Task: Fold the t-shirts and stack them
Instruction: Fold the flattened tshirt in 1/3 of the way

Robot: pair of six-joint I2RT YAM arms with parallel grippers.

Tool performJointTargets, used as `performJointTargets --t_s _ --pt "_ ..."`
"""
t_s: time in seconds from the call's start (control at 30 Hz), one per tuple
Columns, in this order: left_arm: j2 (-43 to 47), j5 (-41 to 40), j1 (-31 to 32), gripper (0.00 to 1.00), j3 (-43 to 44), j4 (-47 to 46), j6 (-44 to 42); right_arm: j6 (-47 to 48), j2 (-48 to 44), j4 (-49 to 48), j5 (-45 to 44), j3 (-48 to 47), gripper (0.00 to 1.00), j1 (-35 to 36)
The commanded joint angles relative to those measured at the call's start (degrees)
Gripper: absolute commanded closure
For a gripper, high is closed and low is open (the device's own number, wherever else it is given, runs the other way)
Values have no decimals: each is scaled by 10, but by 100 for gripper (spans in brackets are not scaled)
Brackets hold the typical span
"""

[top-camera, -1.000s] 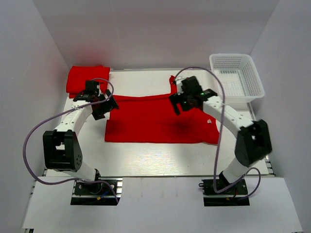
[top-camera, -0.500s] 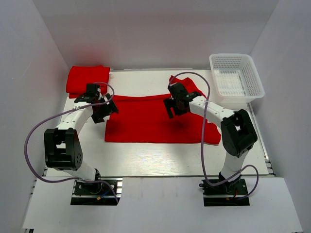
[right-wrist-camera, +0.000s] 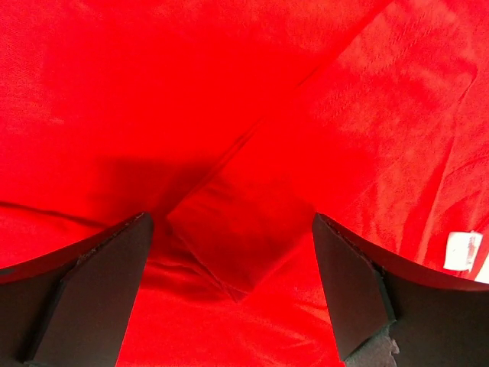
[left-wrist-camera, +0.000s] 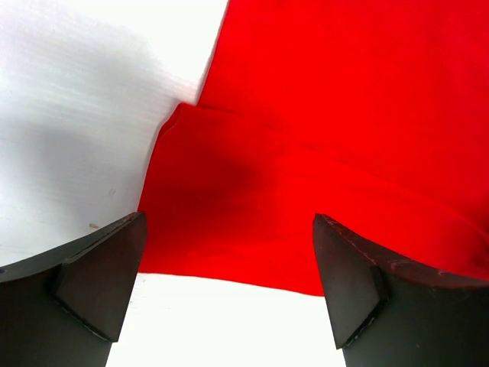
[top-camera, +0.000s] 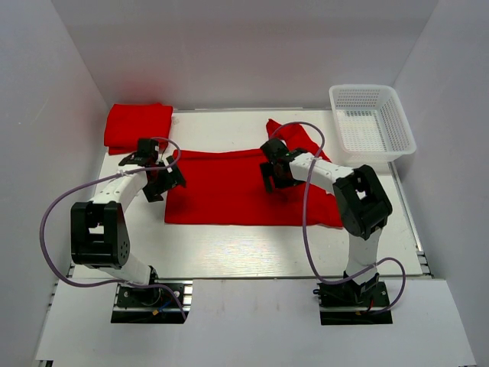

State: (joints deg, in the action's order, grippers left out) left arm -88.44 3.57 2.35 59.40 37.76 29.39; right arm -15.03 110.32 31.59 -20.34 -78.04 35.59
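Basket [top-camera: 365,87] far R, apart from spread t-shirt [top-camera: 229,200]; L fingers [left-wrist-camera: 92,283], R fingers [right-wrist-camera: 84,294] released above it.

One high camera looks down on the whole table [top-camera: 229,252], both wrist cameras closely at the spread shirt [top-camera: 229,199].

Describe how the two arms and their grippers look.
Both the left arm and right arm have white links with bulky black joint housings and a lilac cable looping alongside. Each stands on a black base plate. The left gripper and right gripper carry broad, dark wedge-shaped fingers.
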Motion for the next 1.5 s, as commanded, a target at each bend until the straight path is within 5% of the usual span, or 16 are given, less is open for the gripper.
performJointTargets --t_s 0.0,0.2,0.27,0.3,0.43,0.57,1.47 --pt "27 -7 -3 0 -8 6 -4 -27 0 14 -21 4 10 0" --pt "33 -7 -3 0 -19 0 7 -39 -2 26 -44 7 10 0" --pt "33 -7 -3 0 -19 0 7 -40 -4 27 -44 7 17 1" --pt "33 -7 -3 0 -19 -5 7 -40 -5 25 -47 8 23 -2" --pt "21 -7 -3 0 -19 -5 12 -41 -5 22 -47 8 78 1" --pt "21 -2 -3 0 -19 -11 12 -36 -6 14 -35 9 100 1" --pt "-28 44 -3 0 3 -33 -14 -94 59 -79 -62 -122 100 -6"
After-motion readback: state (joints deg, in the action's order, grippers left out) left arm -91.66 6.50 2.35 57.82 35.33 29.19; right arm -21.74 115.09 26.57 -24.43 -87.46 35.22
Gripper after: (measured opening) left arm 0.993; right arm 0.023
